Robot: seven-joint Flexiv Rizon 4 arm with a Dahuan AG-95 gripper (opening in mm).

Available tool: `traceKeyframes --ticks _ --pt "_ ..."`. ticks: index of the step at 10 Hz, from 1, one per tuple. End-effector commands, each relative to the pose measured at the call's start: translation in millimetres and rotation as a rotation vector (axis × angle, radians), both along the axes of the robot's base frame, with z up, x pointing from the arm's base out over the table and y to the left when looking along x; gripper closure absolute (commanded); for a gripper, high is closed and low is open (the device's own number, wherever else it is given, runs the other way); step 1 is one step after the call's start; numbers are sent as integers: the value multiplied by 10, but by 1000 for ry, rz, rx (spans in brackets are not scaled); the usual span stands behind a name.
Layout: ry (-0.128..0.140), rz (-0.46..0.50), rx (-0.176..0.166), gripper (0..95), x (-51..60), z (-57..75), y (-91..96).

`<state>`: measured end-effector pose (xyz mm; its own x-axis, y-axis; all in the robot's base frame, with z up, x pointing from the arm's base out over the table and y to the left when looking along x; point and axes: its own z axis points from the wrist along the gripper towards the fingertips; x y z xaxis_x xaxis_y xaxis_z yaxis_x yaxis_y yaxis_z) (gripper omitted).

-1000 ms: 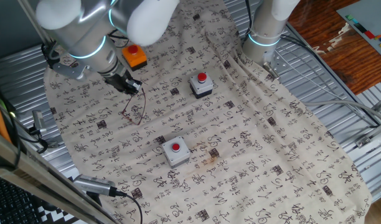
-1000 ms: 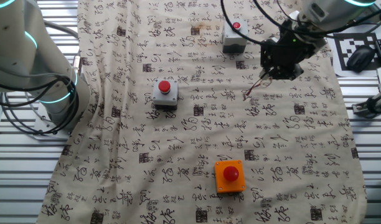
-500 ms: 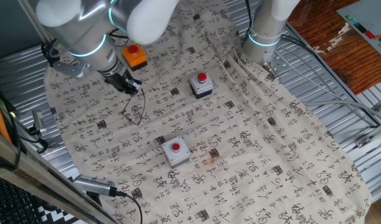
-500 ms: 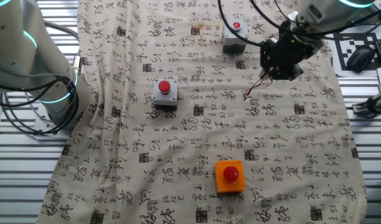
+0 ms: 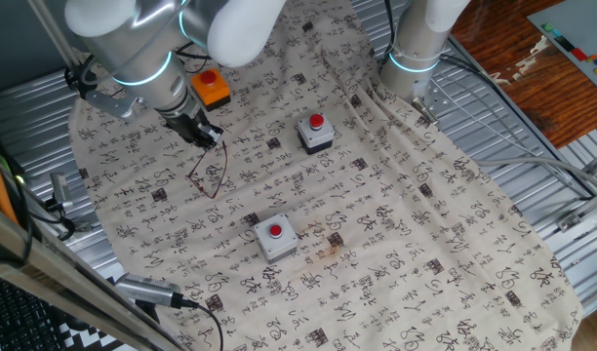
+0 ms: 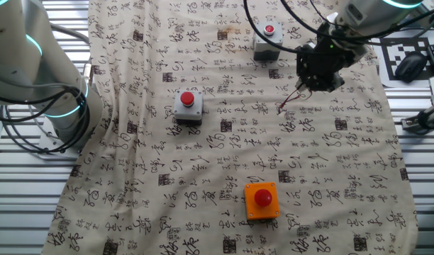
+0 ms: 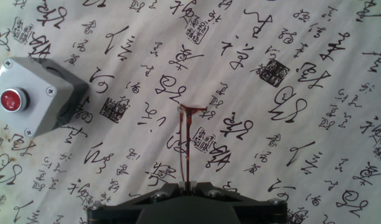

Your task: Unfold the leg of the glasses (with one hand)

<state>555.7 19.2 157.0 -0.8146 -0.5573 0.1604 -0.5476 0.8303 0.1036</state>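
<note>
The gripper [image 7: 185, 185] is pinched shut on one thin leg of the glasses [image 5: 209, 174], dangling over the cloth [image 5: 396, 244] near its edge, and that light, springy wire looks bendy, so grab close to the hinge.

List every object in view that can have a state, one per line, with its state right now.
glasses: held by one leg, hanging from the jaws.
gripper: jaws shut on the glasses leg.
grey button box: upright on the cloth, red button up.
second grey button box: upright on the cloth, red button up.
orange button box: upright on the cloth, untouched.
cloth: spread over the table, wrinkled.
</note>
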Motion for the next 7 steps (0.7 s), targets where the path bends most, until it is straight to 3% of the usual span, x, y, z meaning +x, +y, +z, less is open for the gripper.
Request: traceKeyframes --ticks 1,7 --pt "-1 -5 0 950 -5 2 0" --pt "0 -31 -6 950 -5 2 0"
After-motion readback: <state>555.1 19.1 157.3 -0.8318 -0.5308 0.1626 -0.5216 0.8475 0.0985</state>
